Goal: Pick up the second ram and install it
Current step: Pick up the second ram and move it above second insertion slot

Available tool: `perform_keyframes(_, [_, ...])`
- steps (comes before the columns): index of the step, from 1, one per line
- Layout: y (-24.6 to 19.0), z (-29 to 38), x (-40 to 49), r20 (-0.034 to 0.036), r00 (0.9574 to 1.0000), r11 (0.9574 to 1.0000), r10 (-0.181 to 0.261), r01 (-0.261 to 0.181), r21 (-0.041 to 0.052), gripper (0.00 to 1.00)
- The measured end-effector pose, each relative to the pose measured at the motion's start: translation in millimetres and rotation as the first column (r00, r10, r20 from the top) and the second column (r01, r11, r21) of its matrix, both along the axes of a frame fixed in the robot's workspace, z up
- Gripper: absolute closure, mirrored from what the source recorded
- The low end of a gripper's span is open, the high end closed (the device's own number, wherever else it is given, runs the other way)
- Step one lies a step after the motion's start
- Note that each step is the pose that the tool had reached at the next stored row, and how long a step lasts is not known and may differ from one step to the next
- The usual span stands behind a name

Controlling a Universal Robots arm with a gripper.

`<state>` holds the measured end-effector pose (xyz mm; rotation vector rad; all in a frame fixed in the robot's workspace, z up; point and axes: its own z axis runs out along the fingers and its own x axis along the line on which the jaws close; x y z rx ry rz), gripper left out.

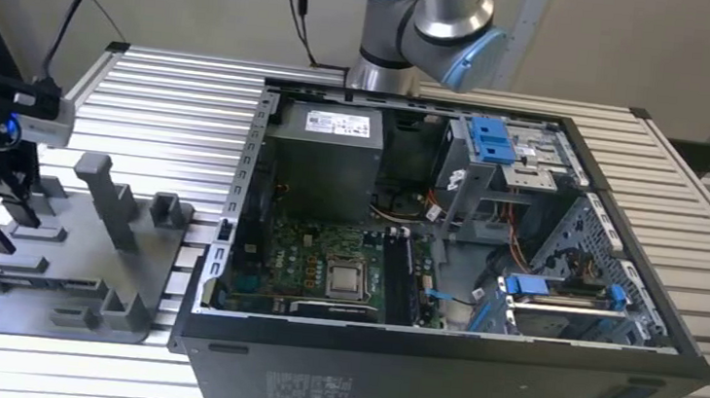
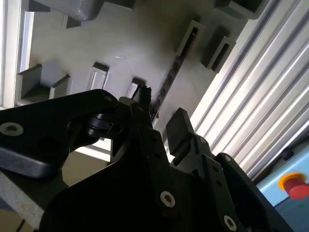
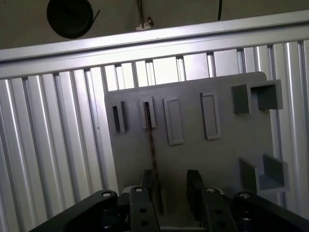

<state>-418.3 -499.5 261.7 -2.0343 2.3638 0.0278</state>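
1. Dark green-black second ram [image 3: 151, 145] stands edgewise in a slot of the grey tray [image 3: 227, 140]. Its near end sits below the pincer [image 3: 170, 178], nearer to one finger.
2. Pincer spread, gripping nothing, aimed down at the tray.

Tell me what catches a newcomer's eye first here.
An open computer case sits mid exterior view, its board exposed. In the first wrist view, open jaws hang over a grey tray, above the second ram standing on edge in its slot.
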Motion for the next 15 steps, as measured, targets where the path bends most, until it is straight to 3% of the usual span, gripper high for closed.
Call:
perform_keyframes(4, [-1.5,-5.0,0.1,-0.0001,1.0000,1.0000,0.001,-0.001,-0.0001,0.58])
perform_keyframes(10, [-8.9,-15.7,0.0,-0.0001,1.0000,1.0000,0.003,-0.003,-0.0001,0.58])
perform_keyframes(15, [-12.3,-24.5,0.0,0.0003,0.9998,0.9998,0.022,-0.022,0.0001,0.58])
